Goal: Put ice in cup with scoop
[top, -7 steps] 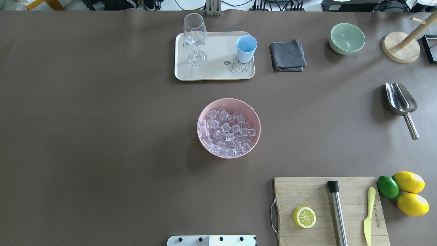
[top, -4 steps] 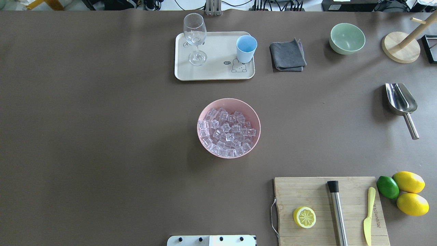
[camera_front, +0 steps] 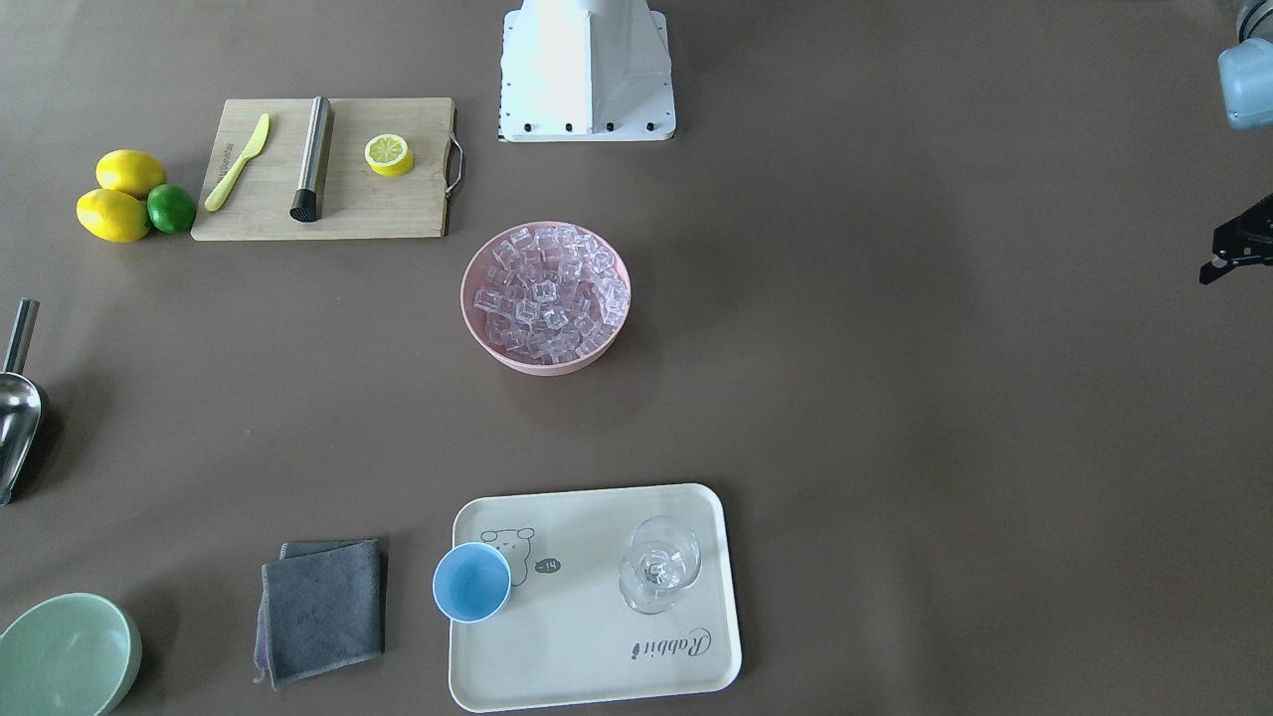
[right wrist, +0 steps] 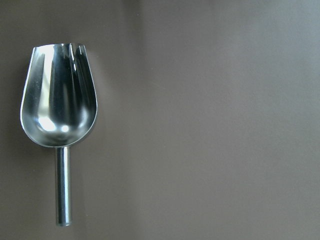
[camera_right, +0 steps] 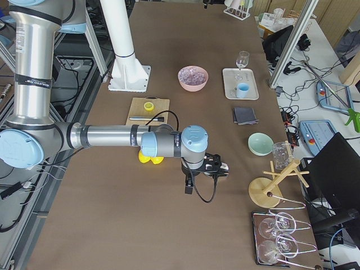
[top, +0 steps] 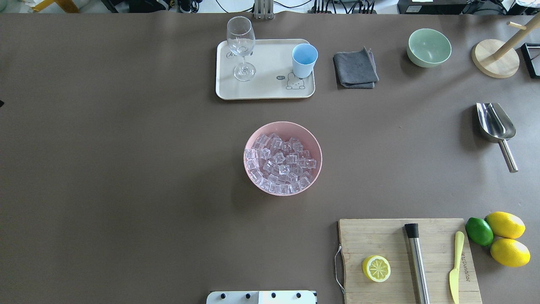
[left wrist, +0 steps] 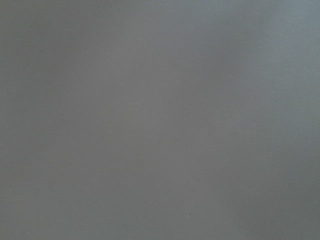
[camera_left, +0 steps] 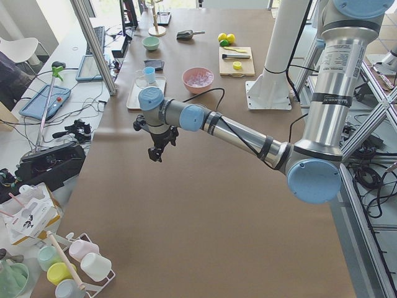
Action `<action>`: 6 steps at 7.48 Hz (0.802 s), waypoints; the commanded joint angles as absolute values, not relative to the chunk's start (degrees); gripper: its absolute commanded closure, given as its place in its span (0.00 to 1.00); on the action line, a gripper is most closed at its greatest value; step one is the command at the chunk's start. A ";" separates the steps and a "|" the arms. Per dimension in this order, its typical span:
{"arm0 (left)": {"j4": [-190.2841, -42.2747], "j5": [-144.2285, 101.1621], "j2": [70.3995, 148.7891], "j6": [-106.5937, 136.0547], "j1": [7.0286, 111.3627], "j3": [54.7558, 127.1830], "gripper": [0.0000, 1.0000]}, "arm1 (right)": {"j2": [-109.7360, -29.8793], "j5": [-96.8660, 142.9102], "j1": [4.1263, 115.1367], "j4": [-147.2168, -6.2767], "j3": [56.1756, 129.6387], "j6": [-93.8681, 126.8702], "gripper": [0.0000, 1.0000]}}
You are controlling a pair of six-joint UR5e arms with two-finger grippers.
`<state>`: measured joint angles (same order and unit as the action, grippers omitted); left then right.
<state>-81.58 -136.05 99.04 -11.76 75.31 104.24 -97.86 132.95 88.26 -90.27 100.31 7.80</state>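
Note:
The ice (top: 280, 162) fills a pink bowl (top: 282, 123) at the table's middle. The light-blue cup (top: 304, 59) stands upright on a cream tray (top: 270, 90) at the far side. The steel scoop (top: 495, 124) lies flat at the right, handle toward the robot. The right wrist view looks straight down on the scoop (right wrist: 59, 100) and shows no fingers. My right gripper (camera_right: 211, 166) hovers above the table at the right end; it is open. My left gripper (camera_front: 1228, 254) hangs over the table's bare left end, and it is open.
A wine glass (top: 241, 46) shares the tray. A grey cloth (top: 355, 69), green bowl (top: 428, 47) and wooden stand (top: 495, 59) sit at the far right. A cutting board (top: 379, 236) holds a lemon half, steel cylinder and knife, with lemons (top: 505, 224) beside it.
A small black tip of the left gripper has come in at the overhead view's left edge. Nothing on the table has moved.

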 commanded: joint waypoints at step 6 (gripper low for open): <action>-113.08 -135.44 105.97 -12.39 48.88 101.98 0.02 | -102.11 121.94 65.69 -57.46 101.00 45.32 0.00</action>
<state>-108.33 -135.75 102.26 -12.27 53.71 104.92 -99.59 126.60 70.99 -67.60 102.19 39.38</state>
